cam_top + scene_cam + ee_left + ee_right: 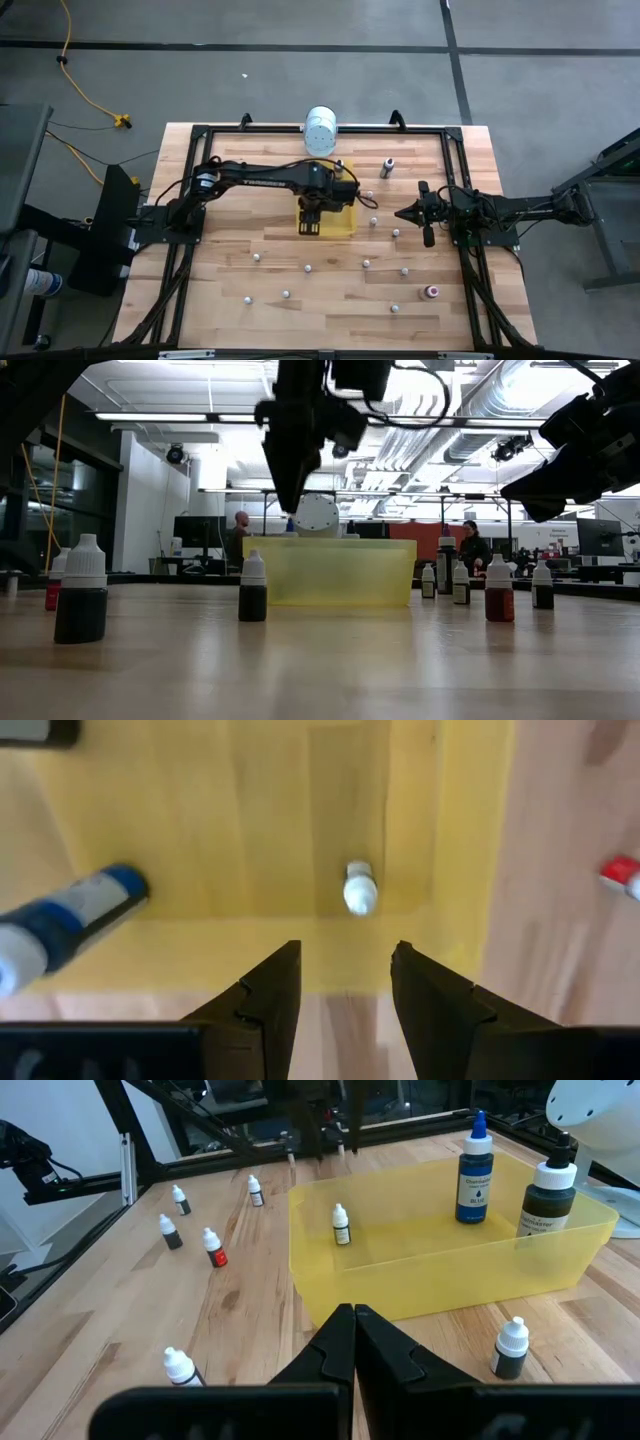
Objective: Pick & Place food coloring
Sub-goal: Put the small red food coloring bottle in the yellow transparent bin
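Yellow tray holds one tiny food coloring bottle standing upright inside, directly under the left gripper, whose half-parted, empty fingers suggest a fresh drop, while the closed right gripper waits beside the tray.

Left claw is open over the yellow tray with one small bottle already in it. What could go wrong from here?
1. The left claw hangs open above the yellow tray; descending could knock over the small bottle or the tall blue bottle.
2. Many tiny bottles, like the red one, stand loose on the table; a sweeping arm may topple them.
3. The right claw sits shut beside the tray; both arms may crowd it.
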Robot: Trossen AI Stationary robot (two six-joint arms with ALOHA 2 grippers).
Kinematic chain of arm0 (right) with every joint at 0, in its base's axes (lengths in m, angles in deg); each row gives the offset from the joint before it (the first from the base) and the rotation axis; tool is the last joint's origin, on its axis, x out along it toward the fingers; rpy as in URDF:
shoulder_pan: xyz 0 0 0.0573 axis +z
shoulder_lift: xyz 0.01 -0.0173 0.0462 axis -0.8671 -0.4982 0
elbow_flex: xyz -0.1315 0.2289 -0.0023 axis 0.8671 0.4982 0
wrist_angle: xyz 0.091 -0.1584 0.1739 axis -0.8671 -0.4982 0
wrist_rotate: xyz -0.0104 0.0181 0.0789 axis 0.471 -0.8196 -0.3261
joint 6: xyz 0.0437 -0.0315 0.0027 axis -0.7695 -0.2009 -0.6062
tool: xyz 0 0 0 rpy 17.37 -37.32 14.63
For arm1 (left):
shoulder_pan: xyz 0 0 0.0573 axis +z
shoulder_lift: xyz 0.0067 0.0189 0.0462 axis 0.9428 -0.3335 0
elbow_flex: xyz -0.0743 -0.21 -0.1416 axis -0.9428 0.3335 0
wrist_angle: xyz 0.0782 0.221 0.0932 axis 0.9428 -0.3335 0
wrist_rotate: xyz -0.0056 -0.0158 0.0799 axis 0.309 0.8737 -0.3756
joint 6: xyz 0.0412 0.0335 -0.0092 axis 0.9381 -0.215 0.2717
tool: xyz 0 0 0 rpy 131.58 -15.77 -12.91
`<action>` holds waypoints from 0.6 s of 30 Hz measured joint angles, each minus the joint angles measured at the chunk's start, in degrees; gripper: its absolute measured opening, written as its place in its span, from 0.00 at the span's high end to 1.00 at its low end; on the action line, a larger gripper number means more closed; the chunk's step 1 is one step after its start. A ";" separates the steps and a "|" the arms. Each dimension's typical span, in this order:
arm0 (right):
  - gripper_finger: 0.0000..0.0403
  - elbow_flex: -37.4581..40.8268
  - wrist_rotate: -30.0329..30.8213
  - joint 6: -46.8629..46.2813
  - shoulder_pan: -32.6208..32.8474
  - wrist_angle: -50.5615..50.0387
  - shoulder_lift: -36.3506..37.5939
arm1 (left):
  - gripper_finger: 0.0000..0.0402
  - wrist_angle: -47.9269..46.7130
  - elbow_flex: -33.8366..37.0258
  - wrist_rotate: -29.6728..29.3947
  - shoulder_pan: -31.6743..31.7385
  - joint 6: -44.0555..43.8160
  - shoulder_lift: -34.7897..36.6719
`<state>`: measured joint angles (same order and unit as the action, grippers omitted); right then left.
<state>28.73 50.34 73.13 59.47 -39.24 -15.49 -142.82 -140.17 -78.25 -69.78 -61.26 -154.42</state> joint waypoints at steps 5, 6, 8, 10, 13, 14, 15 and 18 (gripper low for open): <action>1.00 0.00 0.00 0.00 0.00 0.00 0.00 | 0.63 -4.40 -2.84 1.08 -0.61 -3.30 1.73; 1.00 0.00 0.00 0.00 0.00 0.01 0.00 | 0.63 -4.60 -2.84 1.76 -0.88 -3.63 2.48; 1.00 0.00 0.00 0.00 0.00 0.00 0.00 | 0.63 -5.24 -2.84 2.21 -0.97 -4.21 3.81; 1.00 0.00 0.00 0.00 0.00 0.01 0.00 | 0.63 -6.14 -2.84 2.21 -1.30 -5.10 4.95; 1.00 0.00 0.00 0.00 0.00 0.00 0.00 | 0.63 -7.42 -2.84 2.19 -1.69 -6.15 7.04; 1.00 0.00 0.00 0.00 0.00 0.02 0.00 | 0.63 -7.25 -2.75 2.43 -2.01 -6.55 7.89; 1.00 0.00 0.00 0.00 0.00 0.00 0.00 | 0.63 -6.86 -1.99 2.60 -2.30 -6.70 9.15; 1.00 0.00 0.00 0.00 0.00 0.00 0.00 | 0.63 -7.20 0.89 3.70 -3.15 -7.86 12.74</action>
<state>28.73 50.34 73.13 59.47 -39.24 -15.49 -150.03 -139.28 -74.56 -72.94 -69.12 -141.67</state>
